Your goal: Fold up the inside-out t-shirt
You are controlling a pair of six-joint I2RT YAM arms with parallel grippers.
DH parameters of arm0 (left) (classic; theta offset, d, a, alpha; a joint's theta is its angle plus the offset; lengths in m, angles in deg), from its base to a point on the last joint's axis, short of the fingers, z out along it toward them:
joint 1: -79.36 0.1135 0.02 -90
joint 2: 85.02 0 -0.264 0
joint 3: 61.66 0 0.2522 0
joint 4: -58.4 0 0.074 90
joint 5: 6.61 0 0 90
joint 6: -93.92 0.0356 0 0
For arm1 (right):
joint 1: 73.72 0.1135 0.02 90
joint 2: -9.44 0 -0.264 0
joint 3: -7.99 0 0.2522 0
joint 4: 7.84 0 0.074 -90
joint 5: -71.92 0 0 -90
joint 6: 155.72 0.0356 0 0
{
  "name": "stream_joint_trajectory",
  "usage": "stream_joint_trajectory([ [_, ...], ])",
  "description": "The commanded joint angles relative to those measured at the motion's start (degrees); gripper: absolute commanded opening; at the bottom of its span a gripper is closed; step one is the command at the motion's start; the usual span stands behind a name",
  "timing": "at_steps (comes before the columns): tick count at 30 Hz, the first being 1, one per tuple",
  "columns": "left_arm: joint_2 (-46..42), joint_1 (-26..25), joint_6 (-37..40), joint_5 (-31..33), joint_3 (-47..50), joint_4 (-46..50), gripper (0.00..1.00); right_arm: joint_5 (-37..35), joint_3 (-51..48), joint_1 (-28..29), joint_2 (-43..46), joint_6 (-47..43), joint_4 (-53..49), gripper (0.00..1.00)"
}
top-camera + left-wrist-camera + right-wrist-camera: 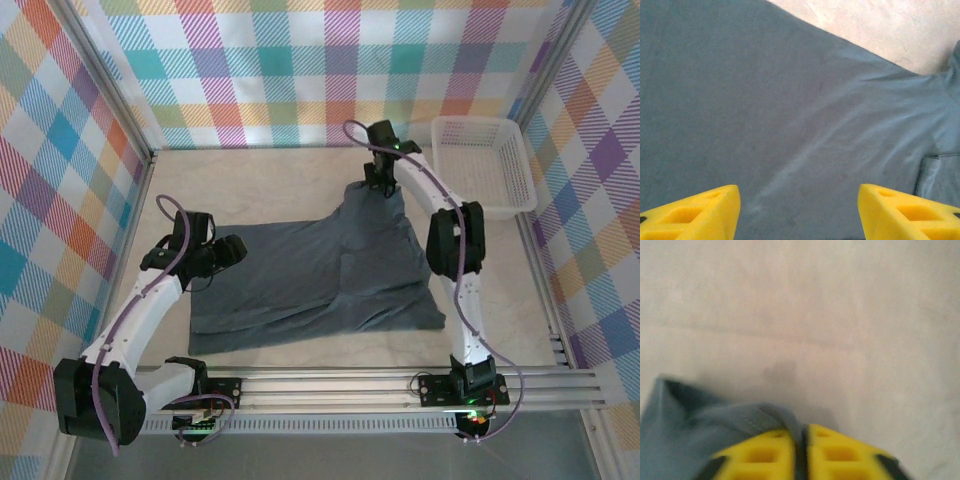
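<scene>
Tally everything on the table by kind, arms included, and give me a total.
dark grey t-shirt: 1
white mesh basket: 1
robot arms: 2 (left, right)
Total: 4

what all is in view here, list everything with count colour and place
dark slate-grey cotton t-shirt: one, slate grey, spread across the middle of the table
white mesh plastic basket: one, white, far right corner of the table
table: one, beige, under the shirt and basket
checked fabric walls: three sides, multicoloured, around the table
aluminium rail: one, silver, along the near edge
left arm: one, white and black, at the shirt's left side
right arm: one, white and black, reaching to the shirt's far edge
left tool: one, yellow fingers, open over the shirt
right tool: one, yellow fingers, shut on the shirt's far edge
</scene>
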Motion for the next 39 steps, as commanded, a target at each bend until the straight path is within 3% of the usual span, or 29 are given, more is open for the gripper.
stream_joint_trajectory([
  [1, 1.16, -0.38, 0.63, -0.44, -0.92, 0.32, 0.63, -4.69, 15.63, -1.19, -7.55, -3.12, -11.76, 0.71],
  [3, 0.70, -0.36, 0.69, 0.07, -0.60, 0.69, 0.62, -3.68, 15.00, -1.69, -5.66, -1.08, -12.20, 0.79],
  [10, -0.52, -0.28, 0.51, 2.38, 0.60, 1.04, 0.62, 1.34, -16.70, -4.34, 14.15, 5.54, -1.75, 0.73],
  [14, -0.12, 0.07, 0.99, 3.51, 0.05, 0.96, 0.62, 1.53, -27.45, -4.43, 17.05, 6.37, 2.27, 0.68],
  [20, 1.07, 0.24, 2.24, 3.88, -2.27, 2.58, 0.62, -2.14, -23.83, -4.48, 8.97, 7.61, -2.14, 0.68],
  [28, 3.26, 0.44, 3.51, 1.94, -2.13, 2.45, 0.63, 5.85, -17.90, -4.43, 2.01, 4.14, -1.94, 0.60],
  [32, 3.37, 0.39, 2.88, 1.39, -1.87, 1.53, 0.63, 6.91, -14.34, -4.44, -0.37, 3.02, -3.89, 0.62],
  [37, 3.85, 0.44, 2.63, 2.65, -2.80, 2.68, 0.63, 7.19, -11.02, -4.39, -3.16, 4.26, -7.83, 0.52],
  [39, 3.85, 0.44, 2.03, 3.65, -2.97, 2.84, 0.63, 7.28, -10.72, -4.43, -3.51, 4.40, -8.59, 0.44],
])
